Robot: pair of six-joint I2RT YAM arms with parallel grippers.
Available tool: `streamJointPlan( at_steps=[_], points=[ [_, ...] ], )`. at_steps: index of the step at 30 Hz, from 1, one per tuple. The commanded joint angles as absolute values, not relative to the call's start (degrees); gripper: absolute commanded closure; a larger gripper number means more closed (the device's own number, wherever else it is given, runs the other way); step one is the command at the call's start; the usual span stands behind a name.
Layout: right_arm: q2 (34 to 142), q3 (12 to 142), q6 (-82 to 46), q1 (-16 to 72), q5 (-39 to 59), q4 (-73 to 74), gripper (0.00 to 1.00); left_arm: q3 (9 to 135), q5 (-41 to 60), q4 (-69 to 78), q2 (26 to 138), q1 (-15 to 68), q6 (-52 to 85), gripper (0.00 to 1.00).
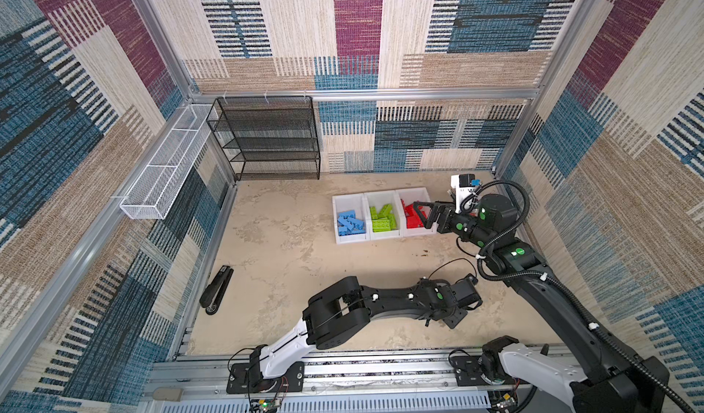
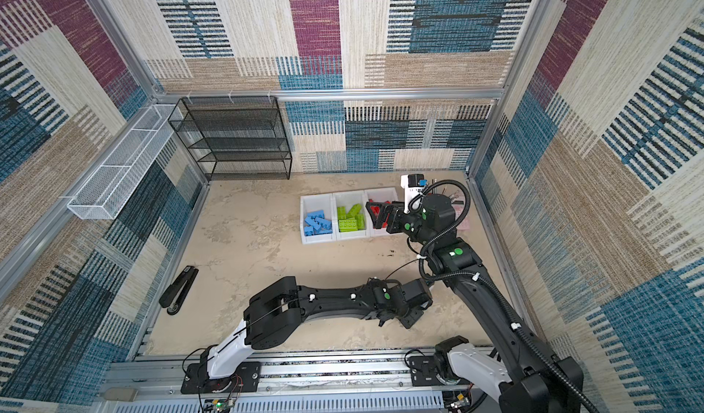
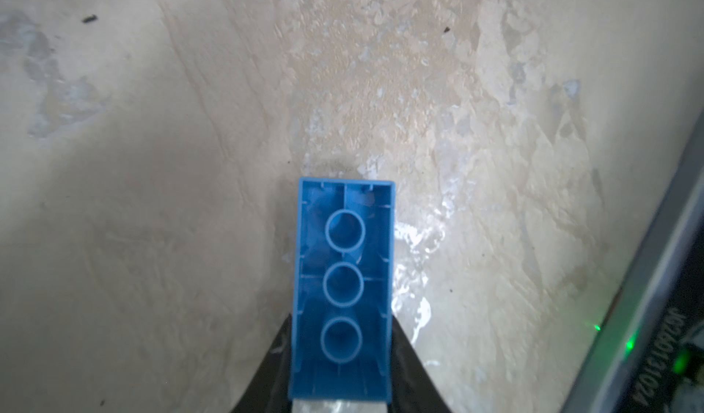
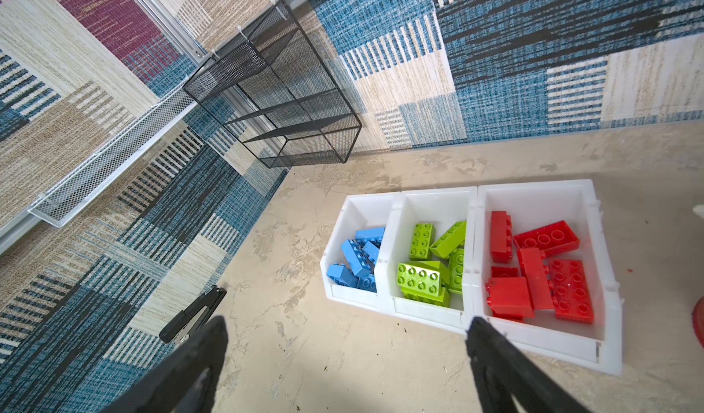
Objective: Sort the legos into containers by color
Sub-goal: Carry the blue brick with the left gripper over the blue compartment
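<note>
Left wrist view: my left gripper (image 3: 343, 357) is clamped on a blue brick (image 3: 343, 262), with a black finger (image 3: 274, 373) pressed against each long side. The brick's hollow underside, with three round tubes, faces the camera, and the brick sticks out over the bare beige table (image 3: 152, 201).

In both top views my left arm (image 1: 388, 300) (image 2: 331, 300) lies low over the table. It is well apart from the row of white bins (image 1: 348, 200) (image 2: 316, 199), on their lowered-lip side. The fingers and brick are hidden under the wrist there.

My right gripper (image 1: 423, 213) (image 2: 381, 215) (image 4: 346, 369) hangs over the right-end bin of that row, jaws spread wide with nothing between them.

In the right wrist view, the left-end bin holds blue bricks (image 4: 360, 256). The middle bin holds lime green bricks (image 4: 430, 262) and the right-end bin red bricks (image 4: 541, 270). A black stapler (image 1: 216, 291) (image 2: 179, 289) (image 4: 194, 316) lies on the table, well to the left of the bins.
</note>
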State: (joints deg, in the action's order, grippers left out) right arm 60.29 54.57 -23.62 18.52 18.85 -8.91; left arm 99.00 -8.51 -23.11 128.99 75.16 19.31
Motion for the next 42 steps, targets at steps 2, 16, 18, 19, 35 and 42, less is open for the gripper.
streamJointPlan(
  at_steps=[2, 16, 18, 19, 35, 42],
  points=[
    [60.0, 54.2, -22.6, 18.5, 16.8, -8.4, 0.01, 94.7, -11.9, -22.2, 124.3, 74.6, 18.1, 0.77],
    [61.0, 51.2, -23.2, 17.9, 14.9, -7.8, 0.01, 73.3, -15.4, -20.4, 105.2, 69.1, 22.3, 0.77],
    [61.2, 50.1, -23.6, 17.7, 15.1, -7.2, 0.01, 70.8, -15.9, -20.7, 102.2, 68.0, 22.7, 0.77],
    [61.3, 49.7, -23.6, 17.6, 15.2, -6.8, 0.01, 69.7, -16.4, -21.0, 100.9, 67.5, 22.8, 0.77],
    [68.4, 38.7, -24.2, 14.6, 19.2, 0.0, 0.01, 66.1, -13.4, -25.1, 88.9, 51.0, 20.7, 0.76],
    [71.3, 37.5, -24.1, 14.7, 21.5, 1.7, 0.01, 73.7, -12.1, -26.3, 94.6, 41.7, 19.3, 0.76]
  ],
)
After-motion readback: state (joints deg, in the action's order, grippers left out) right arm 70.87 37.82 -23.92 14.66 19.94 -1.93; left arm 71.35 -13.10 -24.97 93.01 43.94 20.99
